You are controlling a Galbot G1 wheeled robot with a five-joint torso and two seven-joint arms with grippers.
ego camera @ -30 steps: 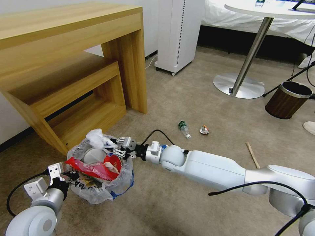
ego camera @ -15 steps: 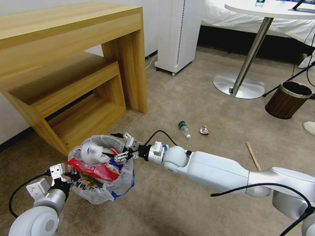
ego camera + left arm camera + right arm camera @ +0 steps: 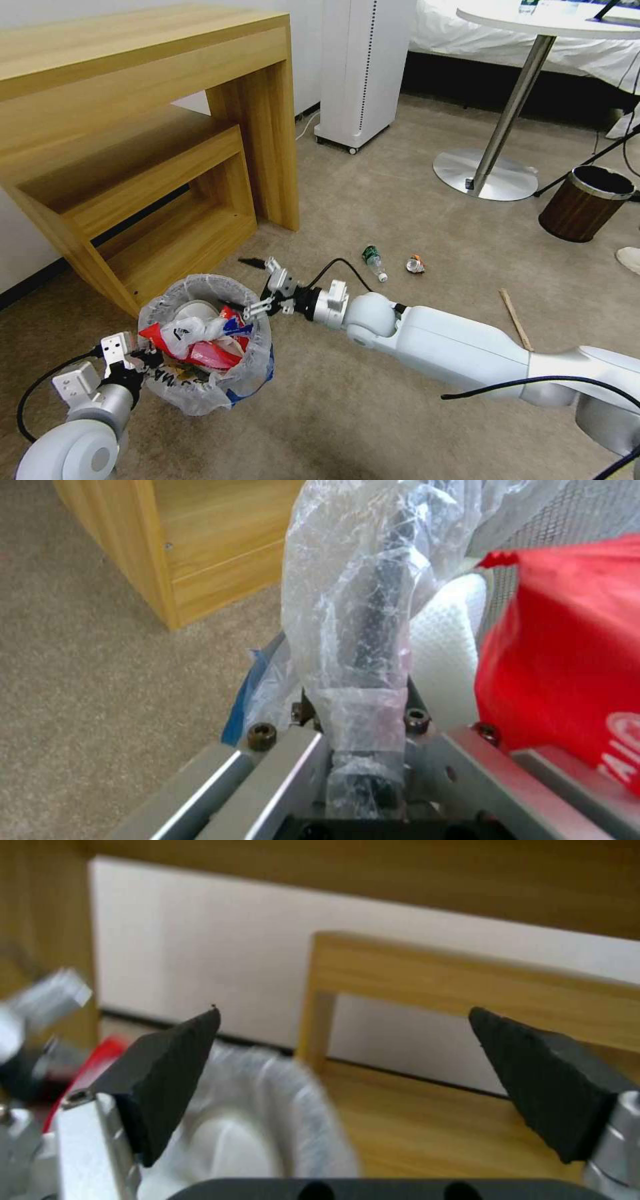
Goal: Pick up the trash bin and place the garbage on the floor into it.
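On my left, the left gripper [image 3: 137, 357] has its jaws clenched on the rim of the trash bin [image 3: 200, 393], pinching the crinkly translucent bag over the dark edge, as the left wrist view shows [image 3: 360, 690]. The bin sits low at the foot of the wooden table [image 3: 133, 133], round and stuffed: a glossy red wrapper [image 3: 200, 350], a crumpled white plastic bag and a soft white slipper [image 3: 193, 310] fill it to the rim. Just beside the bin's far edge I see the right gripper [image 3: 252, 285], its black wedge-shaped jaws spread wide and empty above the carpet. Farther right on the beige carpet lie a clear plastic bottle with a green label [image 3: 374, 261], a crushed cup [image 3: 415, 265] near it, and a thin wooden stick [image 3: 515, 319].
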